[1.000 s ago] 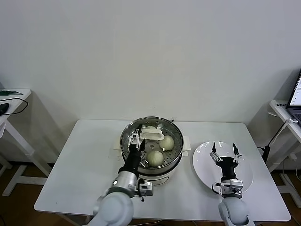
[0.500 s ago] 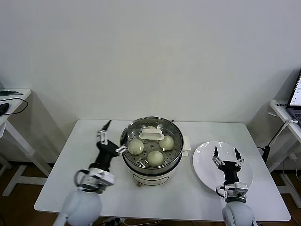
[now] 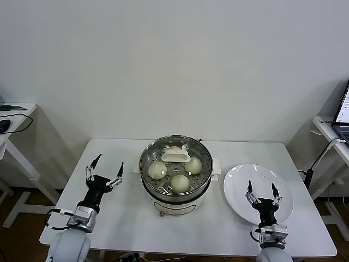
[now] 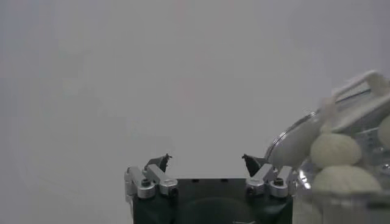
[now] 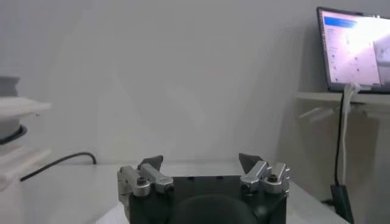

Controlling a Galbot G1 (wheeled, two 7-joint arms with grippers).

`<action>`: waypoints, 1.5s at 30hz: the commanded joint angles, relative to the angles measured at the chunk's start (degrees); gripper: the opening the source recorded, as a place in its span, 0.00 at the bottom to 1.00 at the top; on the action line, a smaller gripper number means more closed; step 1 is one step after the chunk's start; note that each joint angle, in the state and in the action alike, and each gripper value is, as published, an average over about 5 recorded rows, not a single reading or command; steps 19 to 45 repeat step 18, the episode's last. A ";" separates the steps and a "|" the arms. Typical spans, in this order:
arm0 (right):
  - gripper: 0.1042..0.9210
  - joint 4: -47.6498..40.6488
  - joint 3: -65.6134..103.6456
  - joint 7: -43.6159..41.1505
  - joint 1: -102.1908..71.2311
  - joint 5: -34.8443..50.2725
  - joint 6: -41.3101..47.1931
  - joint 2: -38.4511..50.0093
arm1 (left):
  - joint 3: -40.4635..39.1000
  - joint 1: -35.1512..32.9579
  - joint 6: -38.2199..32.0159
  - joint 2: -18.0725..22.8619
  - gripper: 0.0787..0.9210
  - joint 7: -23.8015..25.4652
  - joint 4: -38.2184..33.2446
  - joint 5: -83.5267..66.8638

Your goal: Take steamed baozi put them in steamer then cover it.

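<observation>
The steamer [image 3: 163, 203] stands mid-table. A clear glass lid with a cream handle [image 3: 175, 155] sits on it. Three steamed baozi [image 3: 157, 170] [image 3: 193, 165] [image 3: 179, 183] show through the glass; a fourth is hidden. My left gripper [image 3: 103, 170] is open and empty above the table, left of the steamer and apart from it. In the left wrist view the gripper [image 4: 207, 161] is open, with the steamer's lid [image 4: 291, 135] and baozi [image 4: 335, 150] off to one side. My right gripper [image 3: 260, 190] [image 5: 201, 161] is open and empty above the white plate [image 3: 240, 180].
The white plate holds nothing. The table's front edge [image 3: 185, 252] is close to both arms. A side table with a laptop [image 5: 356, 49] stands to the right, and another side table [image 3: 13, 117] to the left. A cable [image 5: 61, 159] runs behind the steamer.
My left gripper has pulled away from the steamer's rim, moving left and back towards me, and is open. My right gripper has drawn back slightly over the plate.
</observation>
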State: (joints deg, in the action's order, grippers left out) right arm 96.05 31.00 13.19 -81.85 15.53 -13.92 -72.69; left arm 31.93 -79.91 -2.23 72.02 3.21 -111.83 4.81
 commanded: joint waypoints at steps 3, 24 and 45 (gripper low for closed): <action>0.88 1.41 0.17 -0.16 -3.05 -1.25 -1.52 -1.26 | 4.45 -3.20 -8.22 0.92 0.88 1.92 5.92 -7.47; 0.88 1.69 0.15 -0.33 -3.78 -2.05 -2.32 -1.56 | 4.02 -3.05 -7.27 1.22 0.88 0.95 5.90 -6.63; 0.88 1.69 0.15 -0.33 -3.78 -2.05 -2.32 -1.56 | 4.02 -3.05 -7.27 1.22 0.88 0.95 5.90 -6.63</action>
